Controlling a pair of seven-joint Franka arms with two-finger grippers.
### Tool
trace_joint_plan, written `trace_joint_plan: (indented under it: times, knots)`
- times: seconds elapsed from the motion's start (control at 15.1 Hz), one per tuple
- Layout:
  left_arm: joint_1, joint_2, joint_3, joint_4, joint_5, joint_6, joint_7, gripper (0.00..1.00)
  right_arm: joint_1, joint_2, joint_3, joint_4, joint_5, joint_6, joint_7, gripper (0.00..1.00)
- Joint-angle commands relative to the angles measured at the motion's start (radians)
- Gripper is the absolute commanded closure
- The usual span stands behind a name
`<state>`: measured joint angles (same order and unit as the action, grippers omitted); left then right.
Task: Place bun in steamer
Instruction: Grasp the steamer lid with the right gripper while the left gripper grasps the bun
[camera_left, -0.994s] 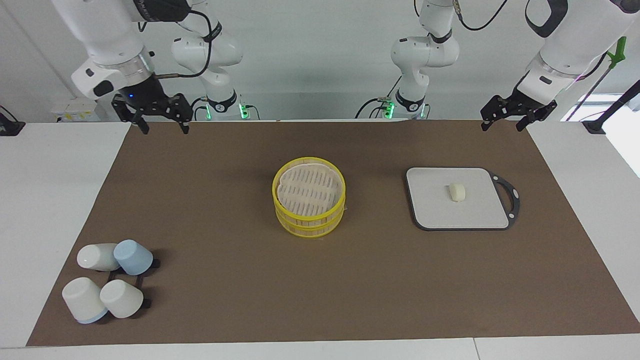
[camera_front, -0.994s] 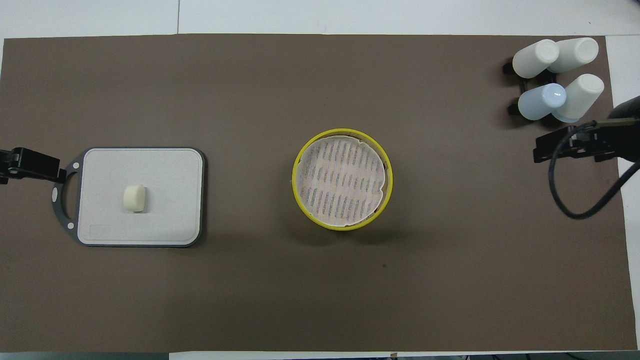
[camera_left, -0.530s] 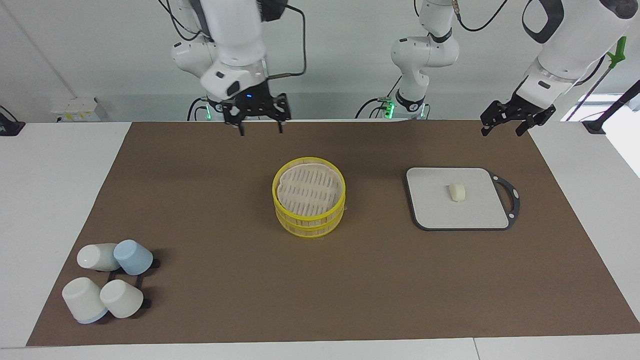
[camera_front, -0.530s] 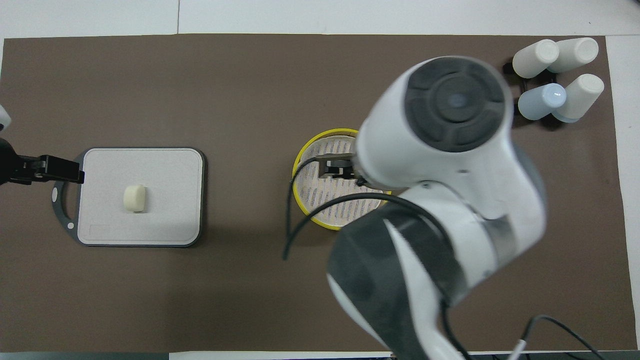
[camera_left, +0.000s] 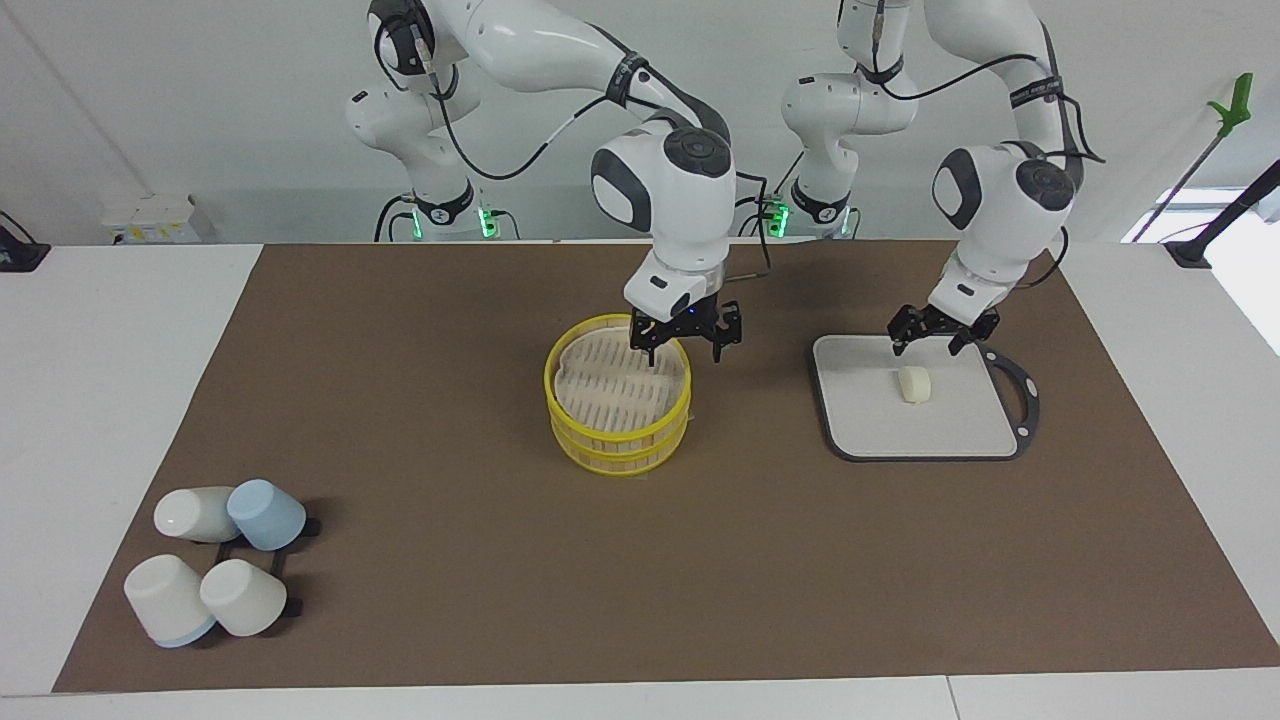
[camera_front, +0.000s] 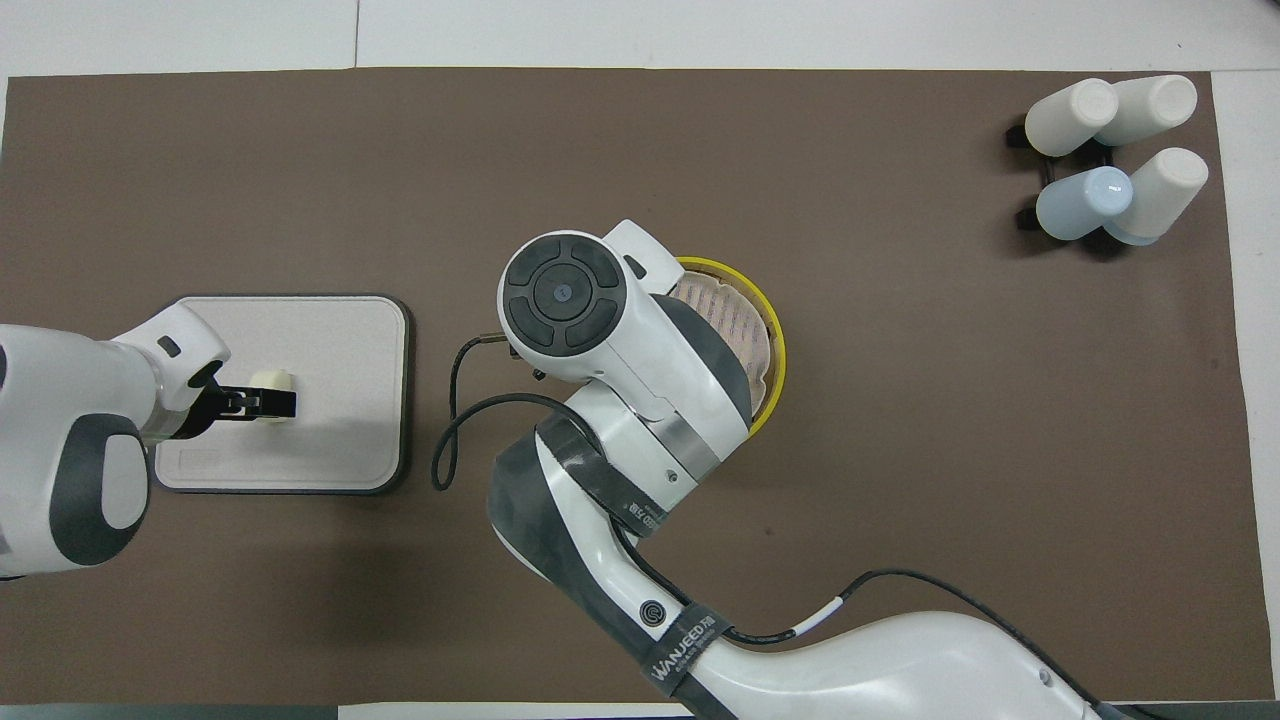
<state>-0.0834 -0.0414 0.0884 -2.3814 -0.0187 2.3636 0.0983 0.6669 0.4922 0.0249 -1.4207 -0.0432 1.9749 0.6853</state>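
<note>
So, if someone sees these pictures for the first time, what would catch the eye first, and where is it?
Probably the right gripper, open over the rim of the yellow steamer at the middle of the brown mat, its whitish top piece on. Next, the left gripper, open just above the small bun on the grey board toward the left arm's end. The cups are grouped at the right arm's end.

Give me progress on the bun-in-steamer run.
Done: nothing placed yet. The bun sits on the cutting board, and the lid is on the steamer. In hand: the right gripper is open above the lid's rim on the side nearer the cutting board; the left gripper is open over the bun, not holding it. Left: lift the lid, grasp the bun, carry it into the steamer.
</note>
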Motion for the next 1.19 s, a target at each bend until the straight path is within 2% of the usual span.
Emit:
trace_joint_plan:
  times: [0.0, 0.07, 0.13, 0.27, 0.4, 0.6, 0.73, 0.93, 1.13]
  knots:
    - [-0.004, 0.05, -0.001, -0.032, 0.002, 0.112, 0.017, 0.0, 0.0, -0.047, -0.005, -0.101, -0.014, 0.059, 0.016, 0.0]
    - [-0.006, 0.055, -0.001, -0.032, 0.002, 0.117, 0.018, 0.0, -0.001, -0.053, -0.005, -0.119, -0.012, 0.083, 0.014, 0.02]
    - [-0.006, 0.061, -0.001, -0.032, 0.002, 0.118, 0.02, 0.02, -0.003, -0.058, -0.003, -0.145, -0.009, 0.113, 0.013, 0.09]
    - [-0.004, 0.067, -0.001, -0.03, 0.002, 0.121, 0.023, 0.11, -0.001, -0.069, -0.003, -0.178, -0.009, 0.145, 0.011, 0.2]
    - [-0.006, 0.067, -0.001, -0.021, 0.002, 0.106, 0.021, 0.39, 0.002, -0.067, -0.003, -0.184, -0.007, 0.15, 0.014, 0.32]
    - [-0.006, 0.071, -0.001, 0.008, 0.002, 0.057, 0.021, 0.67, 0.002, -0.063, -0.003, -0.182, -0.007, 0.15, 0.014, 0.56]
    - [-0.006, 0.086, -0.001, 0.053, 0.002, 0.007, 0.02, 0.71, 0.002, -0.063, -0.003, -0.181, 0.025, 0.15, 0.014, 0.78]
    - [-0.009, 0.086, -0.002, 0.181, 0.002, -0.175, 0.014, 0.71, 0.002, -0.06, -0.003, -0.175, 0.045, 0.153, 0.016, 1.0]
    - [-0.01, 0.08, -0.006, 0.374, -0.003, -0.431, 0.006, 0.71, -0.003, -0.06, -0.003, -0.164, 0.042, 0.134, 0.005, 1.0]
